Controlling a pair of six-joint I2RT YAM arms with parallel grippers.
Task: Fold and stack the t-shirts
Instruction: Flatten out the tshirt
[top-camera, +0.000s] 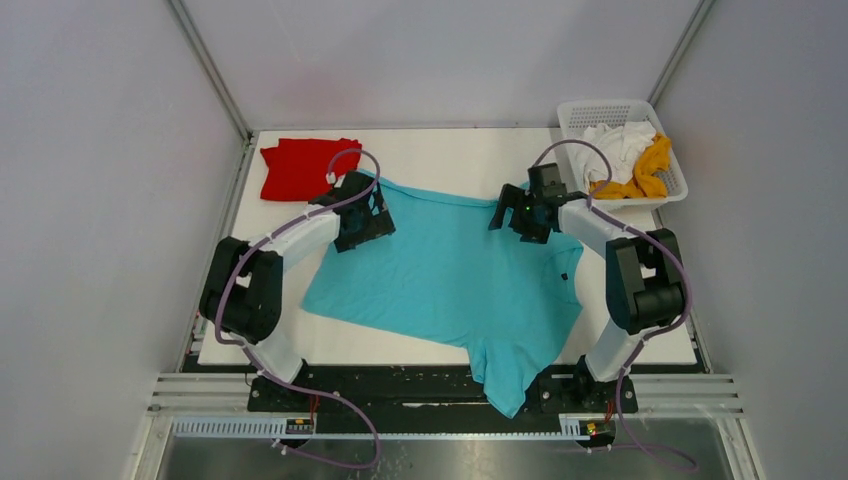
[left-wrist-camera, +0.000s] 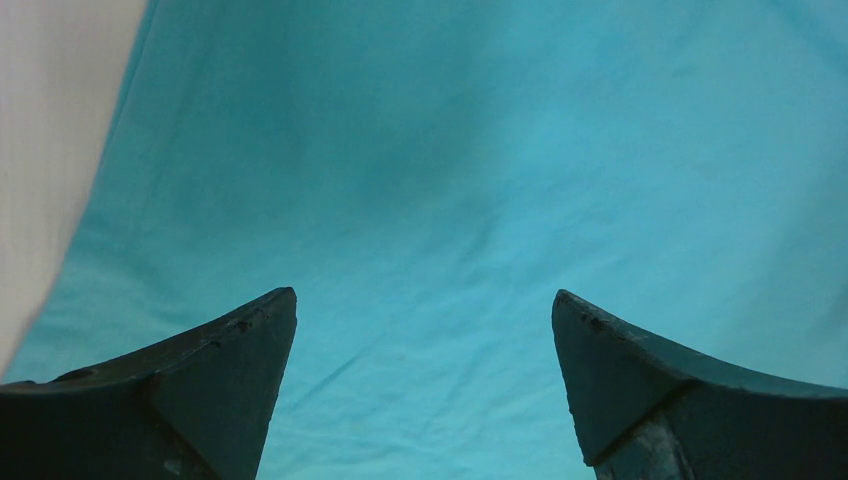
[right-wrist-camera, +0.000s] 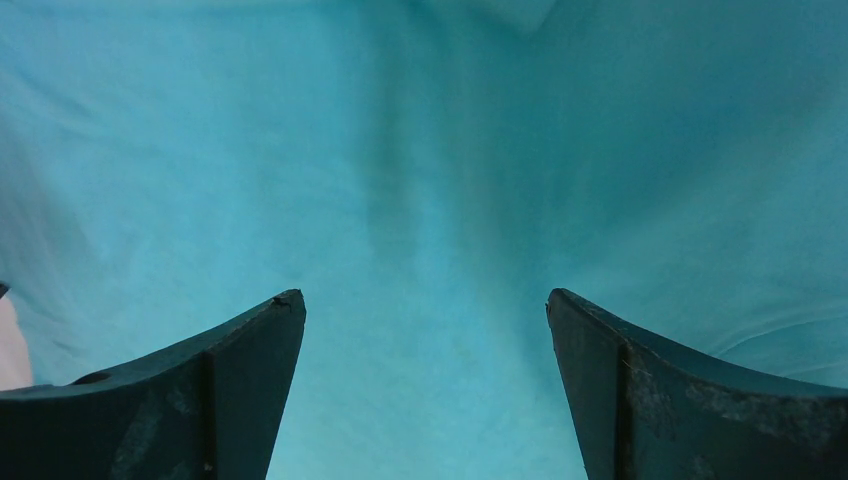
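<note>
Turquoise t-shirt (top-camera: 450, 275) lies spread askew on the table (top-camera: 440, 150), one part draping over the near edge. Left gripper (top-camera: 362, 212) and right gripper (top-camera: 525, 210) hover at its far edge, jaws apart, empty. Best to drag it fully onto the table and flatten it before folding.

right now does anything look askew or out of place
The turquoise t-shirt lies crooked on the table, one flap hanging over the near edge onto the black rail. Nothing else stands out.
</note>
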